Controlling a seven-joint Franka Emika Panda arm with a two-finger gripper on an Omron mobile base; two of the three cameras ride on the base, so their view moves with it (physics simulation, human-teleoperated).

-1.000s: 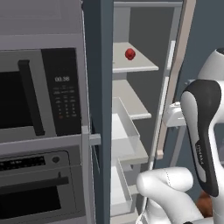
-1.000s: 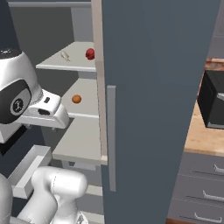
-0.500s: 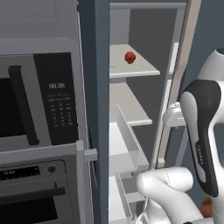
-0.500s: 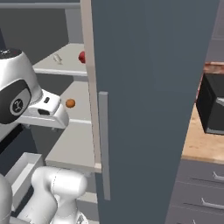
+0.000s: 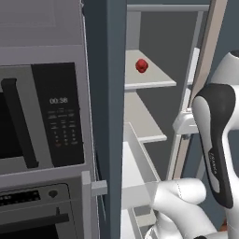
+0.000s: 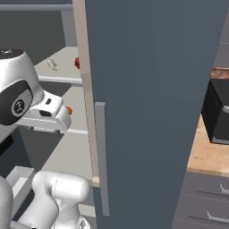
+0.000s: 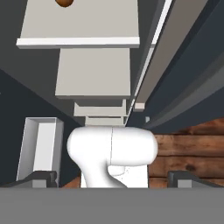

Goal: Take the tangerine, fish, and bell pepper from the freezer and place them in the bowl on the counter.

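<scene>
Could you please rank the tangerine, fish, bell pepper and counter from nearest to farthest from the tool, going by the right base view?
Measured from the tool:
1. Tangerine, on the middle shelf right beside it.
2. Fish and bell pepper, both on the shelf above; too close to call.
3. Counter, far right, beyond the open door.

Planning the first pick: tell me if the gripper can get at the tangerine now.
Probably yes: the freezer door stands open, the tangerine sits uncovered on its shelf, and the gripper is open, though not yet close.
</scene>
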